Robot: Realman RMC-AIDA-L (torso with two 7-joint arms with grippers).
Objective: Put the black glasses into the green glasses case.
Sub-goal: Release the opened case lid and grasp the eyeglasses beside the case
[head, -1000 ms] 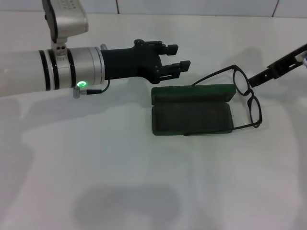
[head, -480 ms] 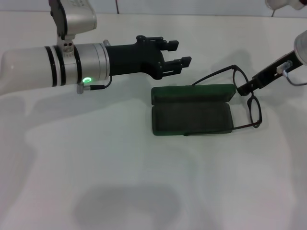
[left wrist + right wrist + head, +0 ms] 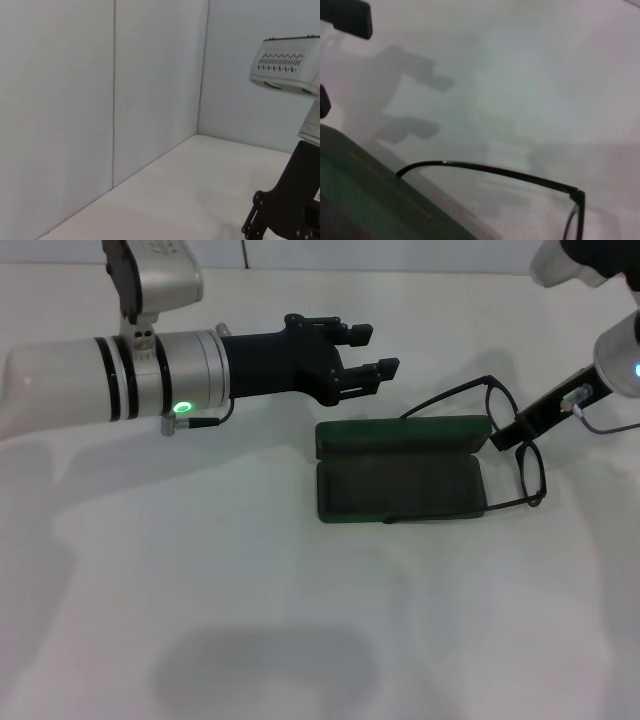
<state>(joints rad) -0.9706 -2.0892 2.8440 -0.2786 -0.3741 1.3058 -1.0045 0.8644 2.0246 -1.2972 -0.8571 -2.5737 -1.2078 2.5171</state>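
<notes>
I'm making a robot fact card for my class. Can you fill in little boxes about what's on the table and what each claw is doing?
glasses case: green glasses case, lying open on the white table
glasses: black glasses, unfolded at the case's right end, not inside
right claw: right claw, at the middle of the glasses' front
left claw: left claw, open, hovering behind the case, holding nothing
job done: not yet

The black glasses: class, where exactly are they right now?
In the head view, the black glasses sit right of centre at the right end of the open green glasses case, temples reaching over it, with the right gripper at their bridge.
</notes>
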